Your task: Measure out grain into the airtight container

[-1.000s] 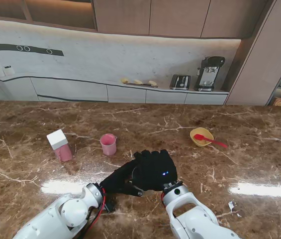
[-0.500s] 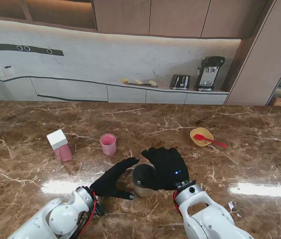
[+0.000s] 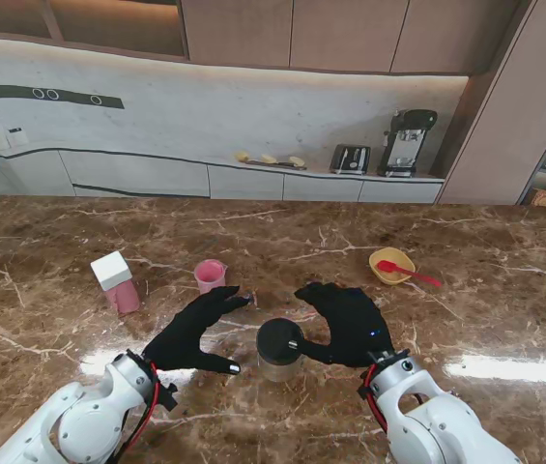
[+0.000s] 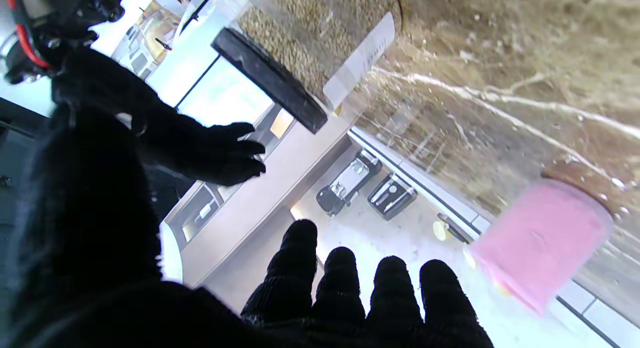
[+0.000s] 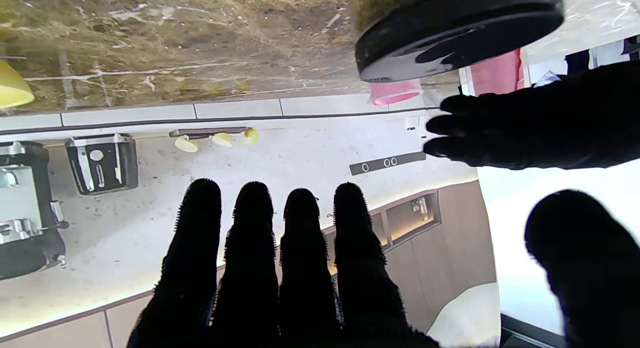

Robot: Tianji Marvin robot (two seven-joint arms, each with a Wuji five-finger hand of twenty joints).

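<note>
Nearest us, our left hand (image 3: 193,333) and right hand (image 3: 345,322) hang spread and hold nothing, flanking the black-lidded jar (image 3: 278,349) of grain standing on the table (image 3: 485,309) — neither touches it. Farther off stand the pink cup (image 3: 211,279) — and the yellow bowl (image 3: 390,265).

Kitchen, marble counter (image 3: 504,251), toaster (image 3: 350,159), coffee machine (image 3: 406,141), cabinets (image 3: 292,34)

A black-lidded clear jar of grain (image 3: 278,349) stood on the brown marble table (image 3: 504,319), between the left hand (image 3: 193,332) and right hand (image 3: 348,322); a pink plastic cup (image 3: 211,278) stood farther back, to the left.
</note>
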